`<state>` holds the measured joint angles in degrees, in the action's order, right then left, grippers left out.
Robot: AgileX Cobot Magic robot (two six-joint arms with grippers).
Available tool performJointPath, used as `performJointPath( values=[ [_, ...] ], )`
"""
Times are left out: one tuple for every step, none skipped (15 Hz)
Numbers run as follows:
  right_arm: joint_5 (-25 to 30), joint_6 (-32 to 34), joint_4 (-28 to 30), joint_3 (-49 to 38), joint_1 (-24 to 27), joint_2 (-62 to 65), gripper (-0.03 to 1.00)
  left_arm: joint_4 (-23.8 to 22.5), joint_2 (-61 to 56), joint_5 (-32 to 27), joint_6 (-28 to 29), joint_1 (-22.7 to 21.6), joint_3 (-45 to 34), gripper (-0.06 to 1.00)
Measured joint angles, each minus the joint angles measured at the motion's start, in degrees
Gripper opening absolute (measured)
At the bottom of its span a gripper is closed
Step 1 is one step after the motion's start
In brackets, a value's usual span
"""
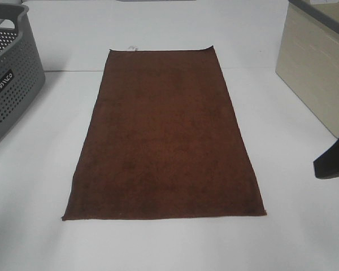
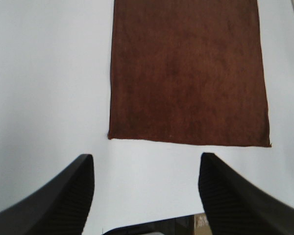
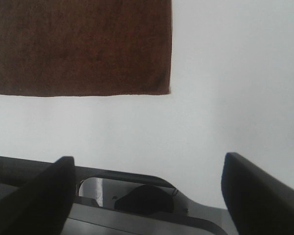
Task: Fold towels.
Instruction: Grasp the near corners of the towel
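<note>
White desk (image 1: 34,214), one reddish-brown towel (image 1: 164,135) lying flat, long axis near-to-far, tag (image 1: 132,48) at far end. Left hand (image 2: 146,159), right hand (image 3: 148,159): spread wide, empty.

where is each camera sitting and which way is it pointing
Exterior high: mounted high, looking down and forward over the flat reddish-brown towel and a grey perforated basket; a dark part of the right arm shows at the right edge.
Left wrist: on the left arm, facing the towel's near short edge past the open left gripper.
Right wrist: on the right arm, facing the towel's near right corner past the open right gripper.
Shared: both wrist views catch that same near edge.
</note>
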<state>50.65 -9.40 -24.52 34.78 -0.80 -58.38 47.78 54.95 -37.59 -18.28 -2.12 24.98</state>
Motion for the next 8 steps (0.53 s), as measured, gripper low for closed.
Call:
performJointPath(
  values=[
    [-1.78,-2.35,-2.23,0.00,0.00,-3.44,0.77,2.86,4.64,0.23,-3.67,0.00,0.00,0.60],
    [-3.61,-4.53,-4.64,0.00,0.00,-6.70,0.77,5.84,9.57,0.69,-7.79,0.00,0.00,0.60],
    [-5.61,-7.39,-7.62,0.06,0.00,-9.85,0.77,9.40,13.92,1.49,-12.72,0.00,0.00,0.60],
    [-7.33,-10.31,-10.43,0.06,0.00,-12.49,0.77,13.41,17.99,1.78,-17.42,0.00,0.00,0.60],
    [-8.94,-13.64,-13.52,0.06,0.00,-15.47,0.77,18.45,22.23,2.01,-22.98,0.00,0.06,0.60],
    [-10.03,-16.73,-16.33,0.06,0.00,-18.16,0.77,23.78,26.13,2.06,-28.36,0.00,0.06,0.60],
    [-10.83,-19.88,-18.96,0.06,0.00,-20.97,0.77,28.13,29.45,2.12,-34.49,0.00,0.23,0.60],
    [-11.23,-23.32,-21.72,0.06,0.00,-24.01,0.77,31.91,32.66,2.12,-39.53,0.00,0.92,0.60]
  ],
)
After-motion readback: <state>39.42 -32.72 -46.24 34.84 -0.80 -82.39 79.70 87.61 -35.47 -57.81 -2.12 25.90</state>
